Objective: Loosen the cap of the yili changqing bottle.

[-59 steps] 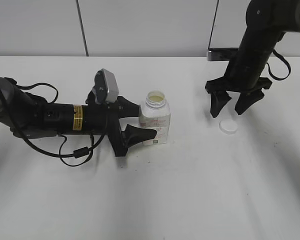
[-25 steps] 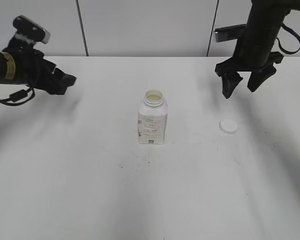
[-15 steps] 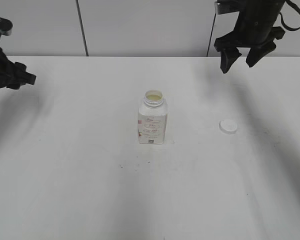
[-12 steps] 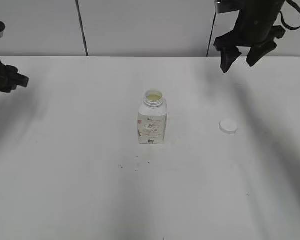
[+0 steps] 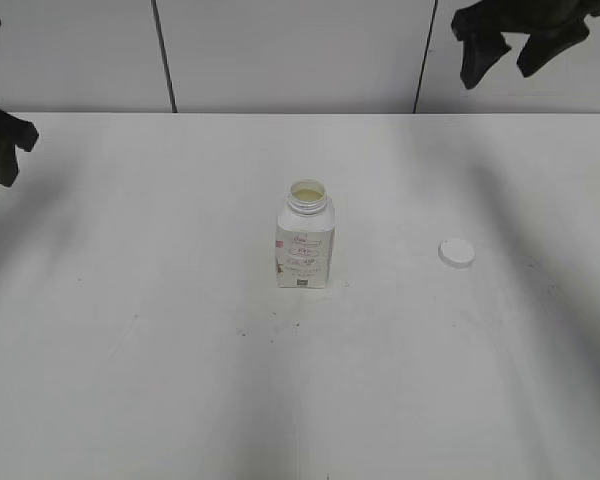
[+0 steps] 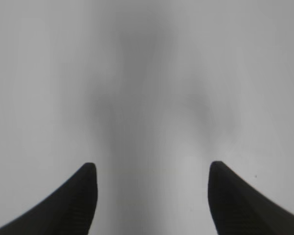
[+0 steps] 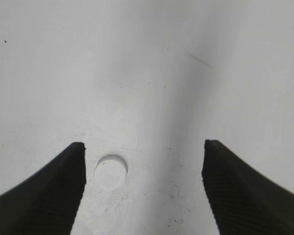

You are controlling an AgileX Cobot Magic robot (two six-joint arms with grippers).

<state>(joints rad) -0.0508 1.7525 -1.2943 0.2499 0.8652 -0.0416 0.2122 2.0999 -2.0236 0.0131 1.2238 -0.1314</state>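
The yili changqing bottle (image 5: pixel 305 245) stands upright in the middle of the white table, its neck uncovered and yellowish liquid showing inside. The white cap (image 5: pixel 457 252) lies flat on the table to the bottle's right; it also shows in the right wrist view (image 7: pixel 111 172). My right gripper (image 5: pixel 520 50) is open and empty, raised high at the top right, well above the cap; in its wrist view the open jaws (image 7: pixel 143 147) look down on it. My left gripper (image 5: pixel 2 150) is at the far left edge, open and empty; its jaws (image 6: pixel 152 169) frame only bare table.
The white table (image 5: pixel 300 400) carries a few small dark specks in front of the bottle. A pale panelled wall (image 5: pixel 280 50) runs along the back edge.
Both arms have drawn back from the bottle: the left gripper let go and moved to the far left edge, the right one rose up from beside the cap. Bottle and cap have not moved.
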